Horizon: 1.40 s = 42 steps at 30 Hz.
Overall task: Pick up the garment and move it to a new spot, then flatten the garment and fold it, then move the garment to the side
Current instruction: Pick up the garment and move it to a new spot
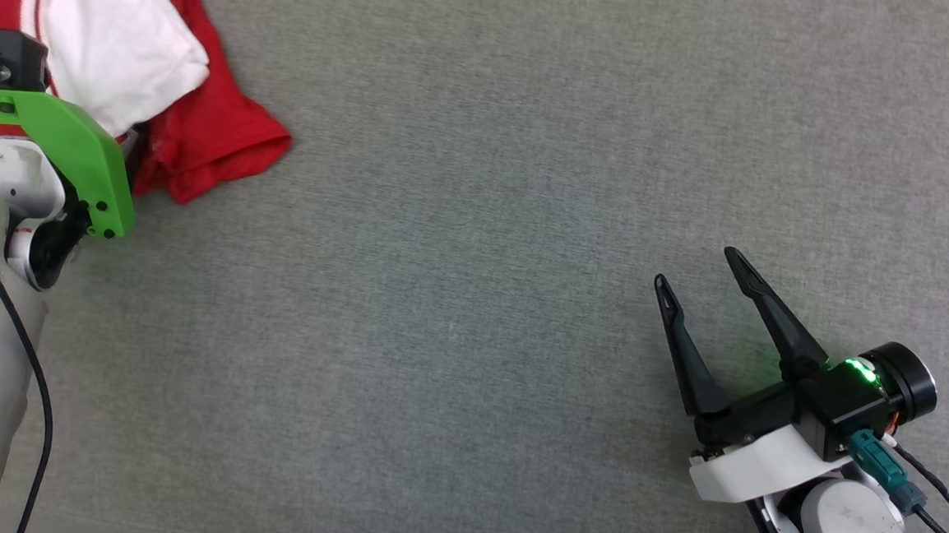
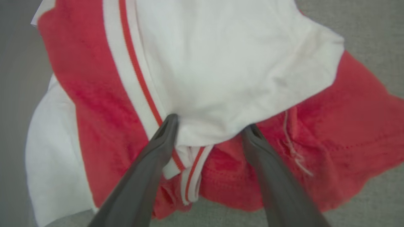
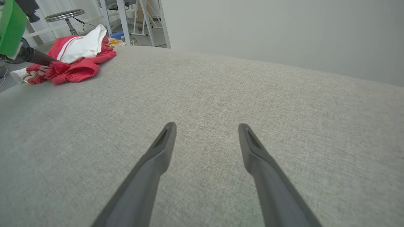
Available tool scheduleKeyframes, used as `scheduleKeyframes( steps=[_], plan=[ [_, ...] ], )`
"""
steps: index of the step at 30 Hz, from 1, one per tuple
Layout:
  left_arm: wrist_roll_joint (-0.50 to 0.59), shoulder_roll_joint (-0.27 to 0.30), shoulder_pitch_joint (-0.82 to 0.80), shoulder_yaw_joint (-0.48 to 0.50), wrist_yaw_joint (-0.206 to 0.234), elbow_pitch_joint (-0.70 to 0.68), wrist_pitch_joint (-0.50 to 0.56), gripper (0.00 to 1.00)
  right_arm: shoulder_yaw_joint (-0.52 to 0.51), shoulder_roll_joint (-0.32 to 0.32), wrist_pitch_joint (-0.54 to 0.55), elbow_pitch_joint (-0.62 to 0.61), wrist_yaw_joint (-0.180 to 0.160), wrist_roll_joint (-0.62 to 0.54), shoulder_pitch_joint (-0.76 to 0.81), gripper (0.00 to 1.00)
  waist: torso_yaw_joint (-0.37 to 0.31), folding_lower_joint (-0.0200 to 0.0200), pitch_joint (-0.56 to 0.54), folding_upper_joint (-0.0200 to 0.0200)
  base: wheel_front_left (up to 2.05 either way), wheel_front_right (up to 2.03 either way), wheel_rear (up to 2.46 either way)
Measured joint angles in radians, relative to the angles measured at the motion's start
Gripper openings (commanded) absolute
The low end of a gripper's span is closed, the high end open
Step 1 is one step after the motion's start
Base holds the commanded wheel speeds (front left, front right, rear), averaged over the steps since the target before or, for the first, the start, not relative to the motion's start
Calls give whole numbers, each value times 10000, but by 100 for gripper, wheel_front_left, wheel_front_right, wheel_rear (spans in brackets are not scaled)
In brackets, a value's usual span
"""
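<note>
The crumpled garment (image 2: 221, 63) lies right at the tips of the left gripper (image 2: 210, 122), whose jaws are spread apart over it, while the right gripper (image 1: 697, 268), also spread and holding nothing, is far away.

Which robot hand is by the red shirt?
The left gripper, jaws open right at the garment; the right gripper sits far away over the grey surface.

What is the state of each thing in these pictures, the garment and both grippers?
garment: crumpled in a heap on the grey surface, not flattened or folded, a white sleeve on top.
left gripper: open, fingertips at the edge of the white sleeve, not closed on the cloth.
right gripper: open, empty, over the bare grey surface, well apart from the garment.
</note>
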Motion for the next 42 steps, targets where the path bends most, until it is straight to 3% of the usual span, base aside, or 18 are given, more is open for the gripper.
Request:
scheduleKeyframes(
  steps=[3, 4, 5, 16, 21, 29, 33, 34, 42],
  plan=[
    [-92, 67, -179, -153, 0, 345, -17, 100, -8, -12, 0, 0, -2, -31, -15, 100, -186, 0, 183, 0, 0, 0, 0],
    [-194, 115, -257, -198, 0, 420, -17, 36, -12, -12, 0, 2, 0, -40, -17, 100, -244, -1, 227, 0, 0, 0, 0],
    [-282, 163, -301, -251, 0, 472, -36, 0, -15, -10, 0, 10, 0, -44, -17, 100, -286, -1, 253, 0, 0, 0, 0],
    [-809, 138, -152, -796, 0, 746, -1584, 0, -151, 35, 0, 263, 0, -65, 43, 100, -262, 0, -392, 0, 0, 0, 0],
    [-782, 81, -27, -1028, 0, 111, -2663, 0, -299, 180, 0, 408, 0, -61, 313, 100, -181, -1, -1076, 0, 0, 0, 0],
    [-485, -299, 437, -1574, 102, -1444, -3093, 0, -878, 405, 0, 546, 0, -59, 894, 100, -162, -2, -2326, 0, 0, 0, 0],
    [-318, -813, 780, -2121, 303, -2347, -2880, 0, -1164, 531, -2, 552, 0, -65, 1089, 100, -251, -2, -2910, 0, 0, 0, 0],
    [82, -1455, 1094, -2744, 616, -2886, -2780, 0, -1383, 640, 0, 516, 0, -82, 1175, 100, -525, -2, -3329, 0, 0, 0, 0],
    [796, -3358, 1437, -4063, 1386, -2612, -2811, 0, -1933, 780, -2, 393, -2, -84, 1229, 100, -1544, -2, -3604, 0, 0, 0, 0]
  ],
)
